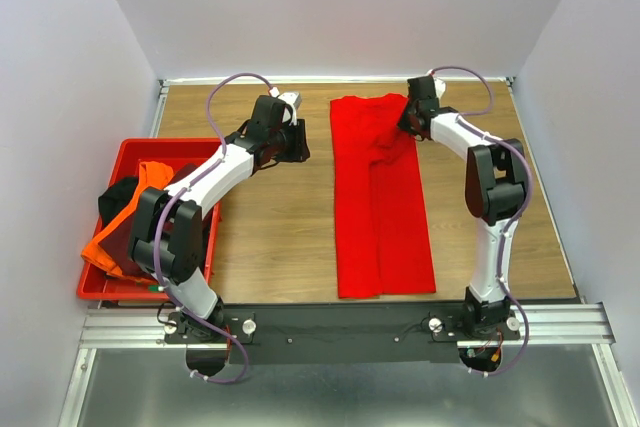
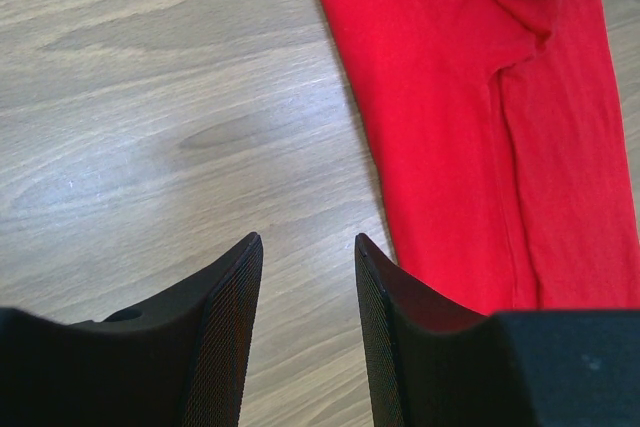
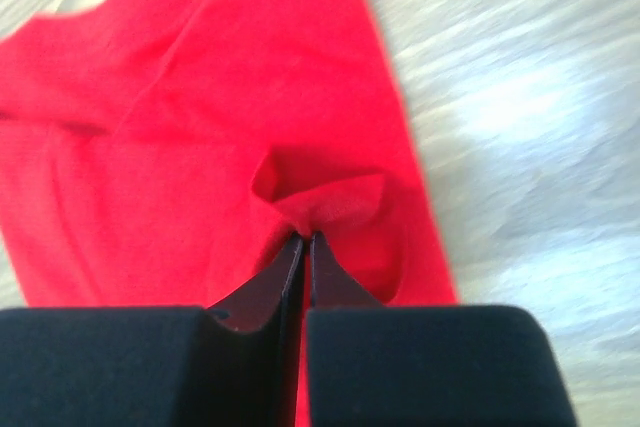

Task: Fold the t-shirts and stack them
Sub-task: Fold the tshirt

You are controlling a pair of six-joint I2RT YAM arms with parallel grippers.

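The bright red cloth t-shirt (image 1: 380,207) lay narrowed into a long strip, not yet doubled over, I'd say. Well to its left, an orange t-shirt (image 1: 100,247) and a black t-shirt (image 1: 118,199) sat crumpled in a rigid red plastic crate (image 1: 150,144); nothing was stacked. The right gripper (image 3: 305,239) was clamped on a pinch of the red shirt's far end. The left gripper (image 2: 308,242) hung spread and empty just left of it.

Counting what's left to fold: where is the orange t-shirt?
Top view, far left: the orange t-shirt lies in the red crate, draped over its left rim, next to a black shirt.
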